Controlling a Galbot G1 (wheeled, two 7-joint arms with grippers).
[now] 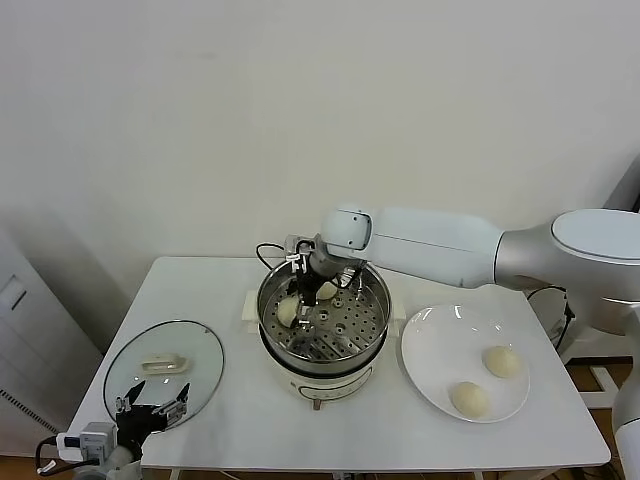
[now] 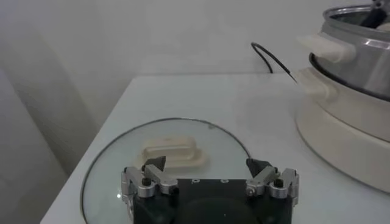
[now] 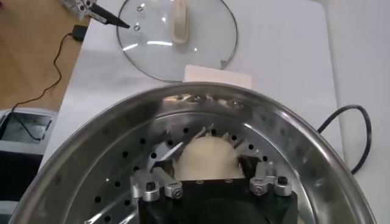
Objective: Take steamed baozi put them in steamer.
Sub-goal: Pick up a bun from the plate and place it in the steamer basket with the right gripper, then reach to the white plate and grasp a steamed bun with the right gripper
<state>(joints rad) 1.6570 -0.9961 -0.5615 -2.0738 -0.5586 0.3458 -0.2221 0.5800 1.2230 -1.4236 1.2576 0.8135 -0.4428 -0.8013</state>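
- Left gripper [image 1: 152, 411]: parked low at the front left corner of the table [image 1: 230, 420], over the near rim of the glass lid [image 1: 165, 372]. Fingers spread wide, holding nothing; the left wrist view shows both black fingertips [image 2: 153, 164] apart above the glass.
- Glass lid: lies flat near the front left corner, cream handle on top. No writing can be read on it.
- Plate [image 1: 432, 350]: white, at the right side of the table, just beside the steamer. Two buns [image 1: 469, 398] rest on it, apart from each other.
- Steamer [image 1: 350, 330]: steel pot on a cream base, at the table's middle. Its black cord [image 1: 265, 250] trails toward the back edge. No brand or label is legible.
- Right arm: reaches from the right across the plate, wrist bent down into the pot.
- Right gripper [image 1: 322, 285]: inside the pot at its left side, fingers set around a bun [image 3: 206, 159]. That bun sits on the perforated floor.
- Head view only: a second bun [image 1: 287, 312] lies in the pot toward the back of the floor.
- Right wrist view only: the fingers stand close on both flanks of the bun; actual contact cannot be told.
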